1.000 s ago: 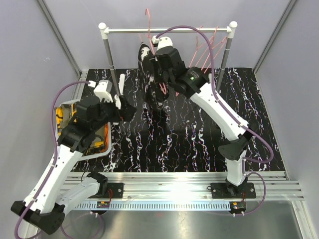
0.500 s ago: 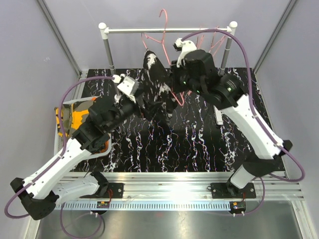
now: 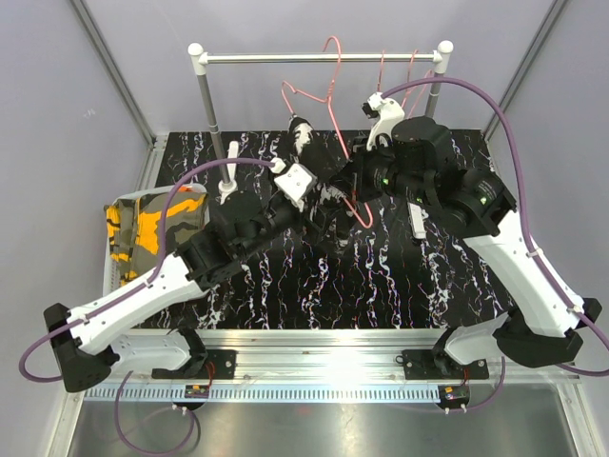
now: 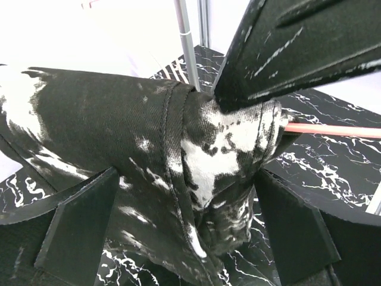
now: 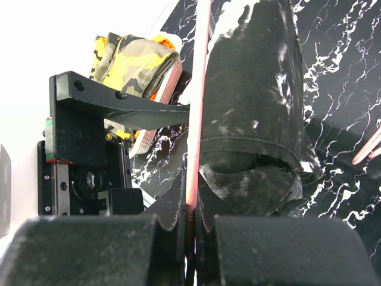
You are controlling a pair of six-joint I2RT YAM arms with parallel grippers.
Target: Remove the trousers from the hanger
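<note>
Compared to a second ago, the left arm has reached further across toward the middle, and the right arm has pulled back from the rail (image 3: 314, 58), bringing the load lower and nearer. The surface under the rail is a black table (image 3: 381, 276) with white marbling, boxed in by plain pale grey walls (image 3: 57, 114). A few spare pink hangers (image 3: 411, 71) dangle at the rail's right end. Down left of the rail sits the olive camo garment (image 3: 152, 224) with its yellow-orange patches. The black speckled trousers (image 4: 119, 131) hang just below and in front of the rail's middle, draped over the pink hanger (image 5: 196, 89). The right gripper (image 5: 190, 220) is clamped tight on that hanger's bar, with the cloth right beside its fingers. The left gripper (image 4: 184, 220) is spread wide, one finger on each side of the bunched trousers, not squeezing them.
</note>
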